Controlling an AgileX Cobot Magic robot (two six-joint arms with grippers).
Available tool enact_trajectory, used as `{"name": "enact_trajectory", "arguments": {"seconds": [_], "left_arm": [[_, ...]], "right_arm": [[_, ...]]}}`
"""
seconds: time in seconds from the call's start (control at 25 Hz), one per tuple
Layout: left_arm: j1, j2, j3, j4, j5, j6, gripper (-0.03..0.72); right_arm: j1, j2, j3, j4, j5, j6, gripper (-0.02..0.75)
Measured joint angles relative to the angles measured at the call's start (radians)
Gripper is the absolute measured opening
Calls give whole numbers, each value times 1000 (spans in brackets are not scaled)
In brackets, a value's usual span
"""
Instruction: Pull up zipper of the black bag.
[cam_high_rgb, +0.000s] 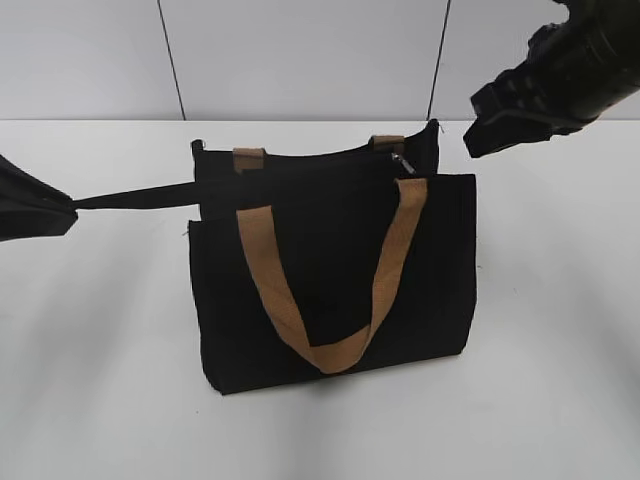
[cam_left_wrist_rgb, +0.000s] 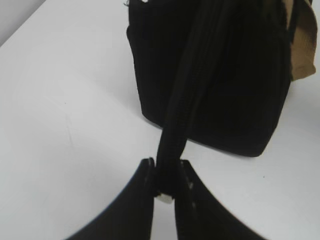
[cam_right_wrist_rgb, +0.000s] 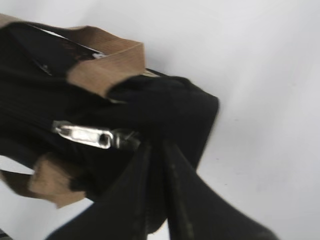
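Between the left gripper's (cam_left_wrist_rgb: 167, 180) fingers (cam_left_wrist_rgb: 145, 175) — the zipper's (cam_left_wrist_rgb: 187, 95) end, clamped.

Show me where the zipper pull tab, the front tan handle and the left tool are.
zipper pull tab (cam_right_wrist_rgb: 84, 135): right wrist view, on the middle of the silvery metal tab.
front tan handle (cam_high_rgb: 333, 356): exterior view, on the bottom of its hanging loop.
left tool (cam_left_wrist_rgb: 166, 176): left wrist view, between its fingertips, clamping the black strip.

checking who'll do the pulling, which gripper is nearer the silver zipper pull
Right. The right gripper sits just beside the silver zipper pull at the black bag's right end. The left gripper is off the opposite end, clamping the zipper tail.
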Motion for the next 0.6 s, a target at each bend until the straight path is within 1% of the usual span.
{"name": "enact_trajectory", "arguments": {"seconds": [0.08,0.12,0.16,0.24,0.32,0.4,0.48,0.6], "left_arm": [[2,0,0,2,9,-7,83],[2,0,0,2,15,-21,98],[2,0,0,4,24,-41,120],[2,0,0,8,27,-80,203],[2,0,0,10,27,-130,290],[2,0,0,12,26,-186,352],[2,-1,0,14,26,-258,375],[2,-1,0,29,26,-388,388]], "right_arm": [[-9,-1,0,-17,1,-4,201],[-13,-1,0,-18,6,-5,265],[-13,-1,0,-18,10,-7,309],[-13,-5,0,-18,16,-8,374],[-13,-19,0,-17,17,-9,396],[-13,-44,0,-18,13,-11,405],[-13,-67,0,-27,7,-12,407],[-13,-86,0,-62,7,-12,411]]}}
